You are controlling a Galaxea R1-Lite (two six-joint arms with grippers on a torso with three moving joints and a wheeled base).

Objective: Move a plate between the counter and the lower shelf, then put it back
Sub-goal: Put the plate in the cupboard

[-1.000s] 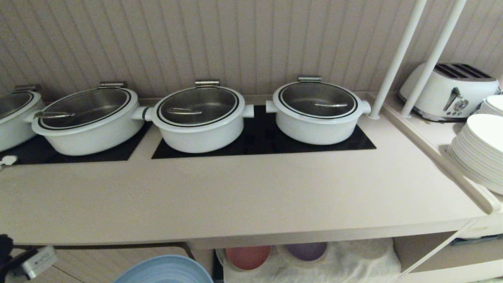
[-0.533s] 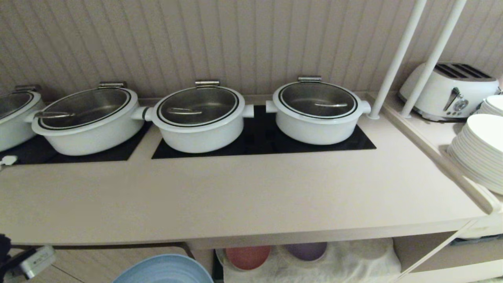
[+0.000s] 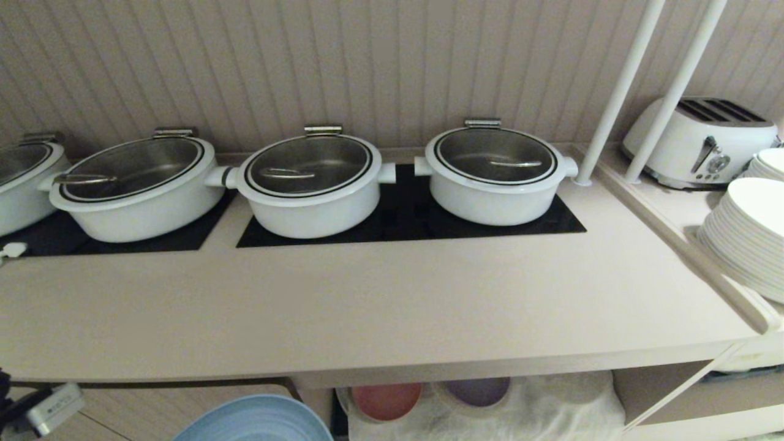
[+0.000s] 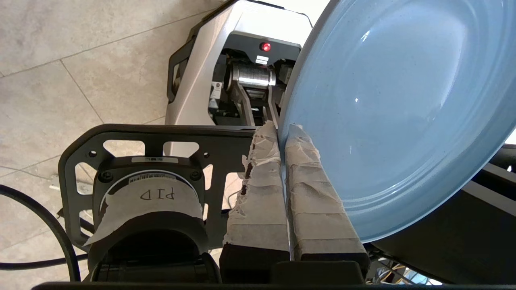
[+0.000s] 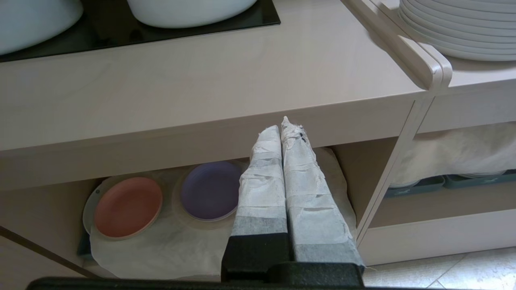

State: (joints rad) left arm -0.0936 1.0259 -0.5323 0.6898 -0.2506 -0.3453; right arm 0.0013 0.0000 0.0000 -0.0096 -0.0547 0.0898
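Below the counter [image 3: 367, 318], the left gripper [image 4: 281, 133] pinched the light-blue plate [image 4: 399, 108] by its rim — out in front of the lower shelf [image 5: 169, 245]; the right gripper [image 5: 284, 127] hung closed, empty.

The counter [image 3: 380, 300] is seen from above and in front by the head view, which faces the ribbed wall behind it; only the top of the lower shelf [image 3: 527, 404] beneath the counter is caught. From lower and closer, the counter's front edge and the whole shelf opening are looked at by the right wrist view, so counter [image 5: 193, 76] and shelf [image 5: 169, 245] are shared. The left wrist view is turned away from the counter, down at the tiled floor [image 4: 60, 64], very near the plate [image 4: 395, 104].
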